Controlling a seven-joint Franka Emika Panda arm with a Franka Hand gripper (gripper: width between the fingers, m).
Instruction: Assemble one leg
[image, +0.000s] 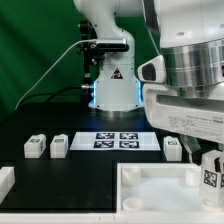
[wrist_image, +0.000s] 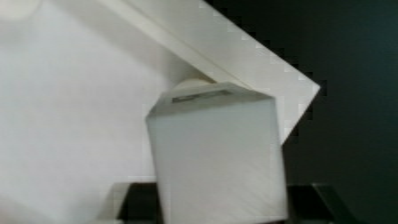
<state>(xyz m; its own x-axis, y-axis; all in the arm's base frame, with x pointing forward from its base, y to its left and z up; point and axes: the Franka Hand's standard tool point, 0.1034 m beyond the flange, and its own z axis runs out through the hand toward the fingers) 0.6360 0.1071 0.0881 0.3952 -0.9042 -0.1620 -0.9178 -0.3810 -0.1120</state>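
Low at 4 o'clock, ext view: gripper (image: 207, 168) hangs under the big arm (image: 190, 80), which fills the 2–3 o'clock part of frame.
Grip: fingers closed on the leg (image: 212, 178); its b/w tag faces the cam.
Leg place: upright, over the tabletop's (image: 160, 190) corner at 4 o'clock; can't tell if it touches.
Tabletop: white, tray-like, at 5–6 o'clock on the black table (image: 60, 185).
Loose legs: one loose leg (image: 35, 146) at 9 o'clock, a 2nd (image: 60, 146) just beside it, a 3rd (image: 172, 147) at 3 o'clock near the gripper.
Marker board: marker board (image: 120, 140) flat at centre, between 2nd and 3rd loose legs, in front of the base (image: 110, 85).
White block: white block (image: 5, 180) at 8 o'clock, cut by frame edge, well apart from tabletop.

Wrist view, leg: leg (wrist_image: 214, 140) fills mid-frame, plain white face to cam.
Fingers: dark fingers (wrist_image: 134, 200) either side of its near end, clamped on it.
Behind leg: tabletop (wrist_image: 71, 90) surface and slanted rim; black table (wrist_image: 347, 40) past the rim.
Leg's far end: close by the rim; contact not clear, blurred.
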